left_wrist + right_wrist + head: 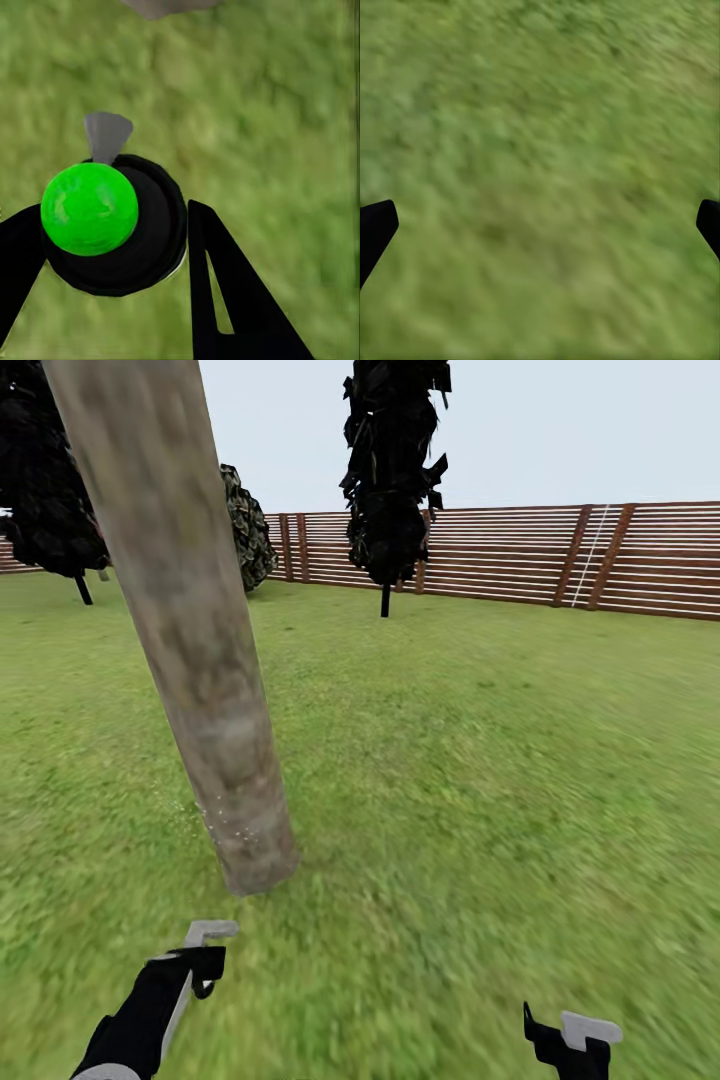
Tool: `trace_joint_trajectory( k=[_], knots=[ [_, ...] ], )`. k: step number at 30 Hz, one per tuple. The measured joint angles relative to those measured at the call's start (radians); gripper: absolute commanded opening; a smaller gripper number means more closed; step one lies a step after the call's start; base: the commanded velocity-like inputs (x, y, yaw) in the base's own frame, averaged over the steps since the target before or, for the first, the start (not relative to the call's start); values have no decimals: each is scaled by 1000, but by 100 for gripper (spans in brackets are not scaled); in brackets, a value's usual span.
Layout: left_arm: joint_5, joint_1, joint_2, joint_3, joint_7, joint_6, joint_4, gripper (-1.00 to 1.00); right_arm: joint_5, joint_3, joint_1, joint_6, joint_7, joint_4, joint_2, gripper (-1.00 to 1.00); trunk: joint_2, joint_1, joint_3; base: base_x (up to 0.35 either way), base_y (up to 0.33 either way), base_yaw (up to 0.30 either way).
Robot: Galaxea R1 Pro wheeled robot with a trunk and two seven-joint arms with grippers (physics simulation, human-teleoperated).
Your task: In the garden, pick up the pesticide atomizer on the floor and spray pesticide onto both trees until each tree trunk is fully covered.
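Observation:
A thick grey-tan mottled tree trunk [190, 630] leans across the left of the head view, with fine pale specks near its base [218, 822]. A second tree [388, 480] with dark ragged foliage stands far back by the fence. My left gripper [195, 965] sits low on the left, just short of the near trunk's base. It is shut on the pesticide atomizer [112, 225], a black body with a bright green cap and a grey nozzle [210, 932] that points toward the trunk. My right gripper [570, 1040] hangs open over the grass floor [540, 150], its fingers far apart.
A brown slatted fence [520, 555] closes the lawn at the back. A round leafy bush [246, 525] and another dark tree [50, 480] stand at the far left. Open grass [480, 760] spreads to the right of the trunk.

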Motion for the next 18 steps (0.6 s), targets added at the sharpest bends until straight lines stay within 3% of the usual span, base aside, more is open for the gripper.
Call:
trace_joint_trajectory(
  k=[6,12,18],
  knots=[
    [-2,-3,27,-25,-1,-28,-14,-100,0,0,0,0,0,0,0,100,0,0,0,0,0,1],
    [0,-5,5,-60,0,-61,-17,-100,0,1,0,0,0,0,0,100,0,0,0,0,0,0],
    [-1,-4,45,-51,1,-62,-64,-100,0,1,0,0,0,0,0,100,0,0,0,0,0,0]
  ],
)
